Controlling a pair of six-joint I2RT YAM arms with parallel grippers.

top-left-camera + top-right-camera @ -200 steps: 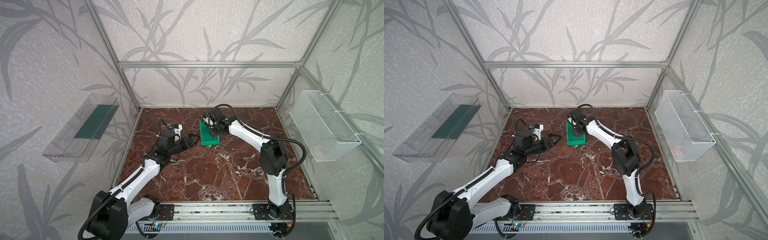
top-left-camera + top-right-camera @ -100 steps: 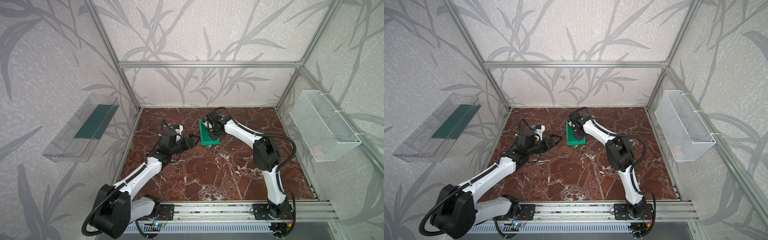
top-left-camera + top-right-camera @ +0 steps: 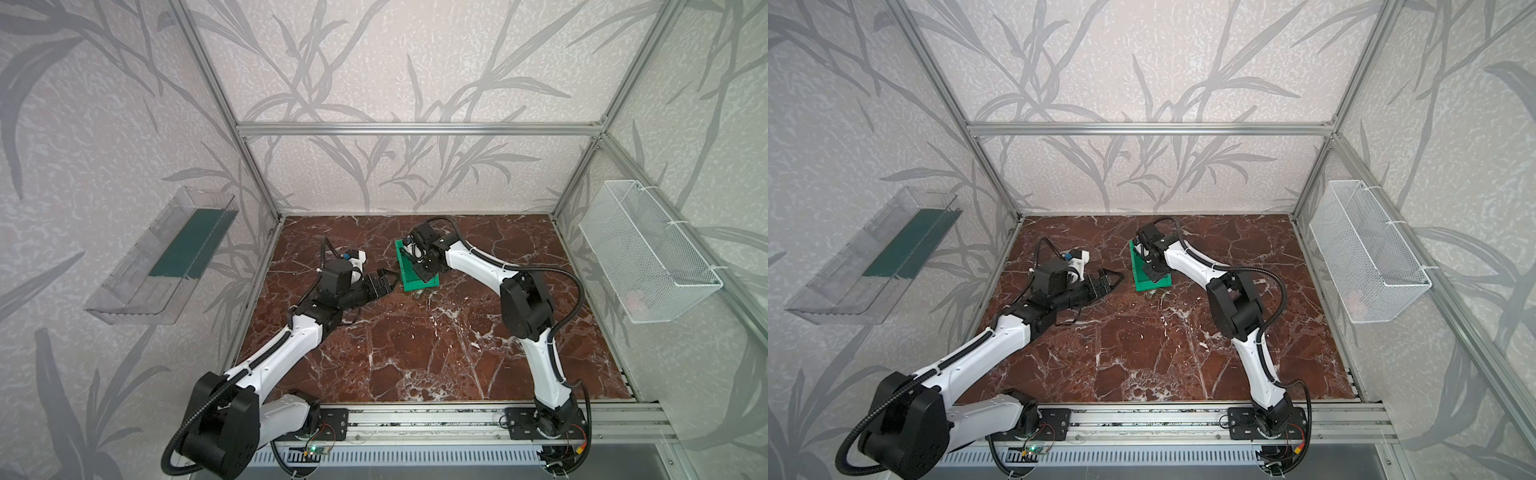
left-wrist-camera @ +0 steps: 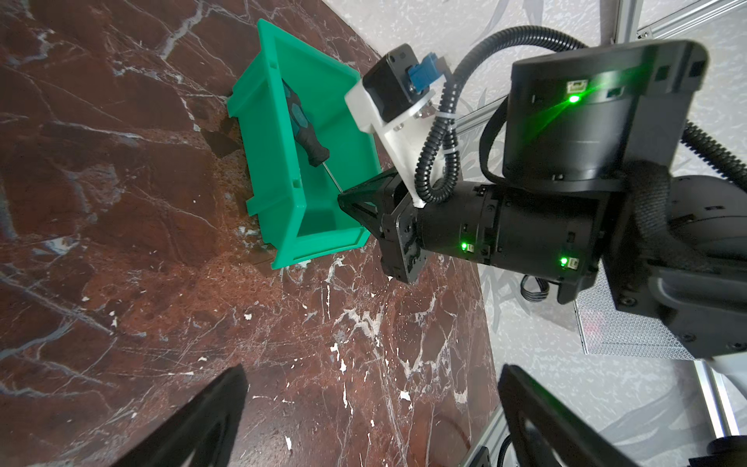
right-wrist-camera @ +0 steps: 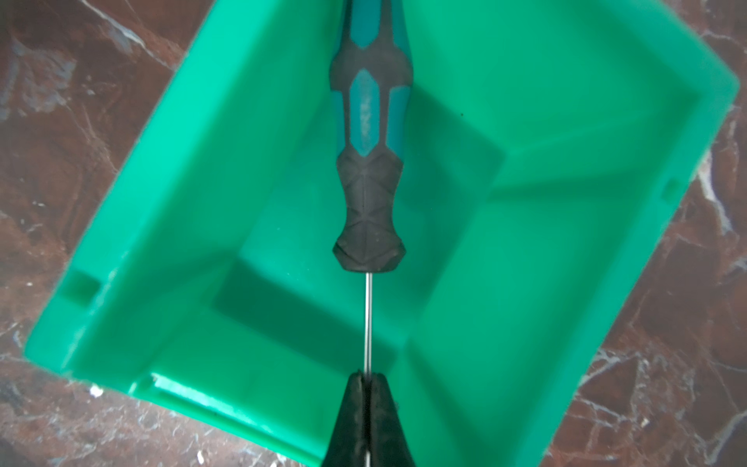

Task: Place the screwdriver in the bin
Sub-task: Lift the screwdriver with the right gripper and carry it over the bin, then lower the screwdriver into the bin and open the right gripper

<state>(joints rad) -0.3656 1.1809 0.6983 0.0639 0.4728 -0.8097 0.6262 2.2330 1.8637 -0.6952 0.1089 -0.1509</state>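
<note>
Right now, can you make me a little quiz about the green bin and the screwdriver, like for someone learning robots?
1. True or false: the screwdriver lies flat on the marble floor outside the bin.
2. Which part of the screwdriver does the right gripper pinch? A) the handle B) the thin metal shaft C) nothing
3. Fill in: the left gripper is ____ and holds nothing.

Key
1. False: its handle reaches down inside the bin.
2. B: the gripper is shut on the shaft near its tip.
3. Open: it waits beside the bin, apart from it.
</note>
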